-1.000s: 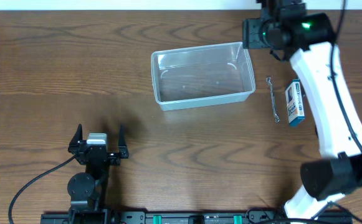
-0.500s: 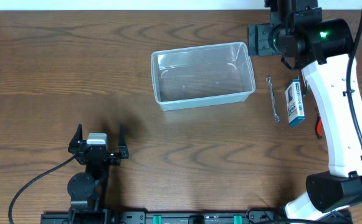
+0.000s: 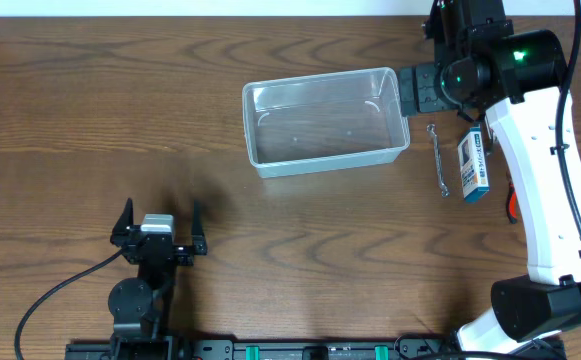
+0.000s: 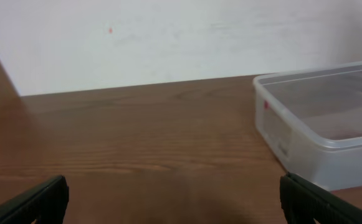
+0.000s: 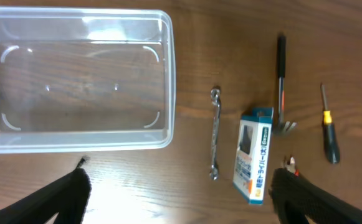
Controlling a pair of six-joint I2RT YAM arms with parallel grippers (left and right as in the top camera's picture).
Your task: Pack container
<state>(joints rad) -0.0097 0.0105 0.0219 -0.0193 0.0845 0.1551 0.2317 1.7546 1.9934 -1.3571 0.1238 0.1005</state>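
Container (image 3: pixel 325 125) lies empty on the bench (image 3: pixel 90 100), toward the far side and right of centre, mouth up. At far left the left gripper (image 3: pixel 160 208) hangs still above the bench, fingers spread wide, grasping nothing. The container's long axis runs left to right, its right end skewed slightly toward the far edge. Over the last second the right gripper (image 5: pixel 181 196), released and empty, has slid from the far right corner nearward to the right end wall; the container has not shifted. I judge it is lining up on the wrench (image 3: pixel 437 160) just beside, the blue-and-white box (image 3: pixel 473 165) further right, so packing has not begun.
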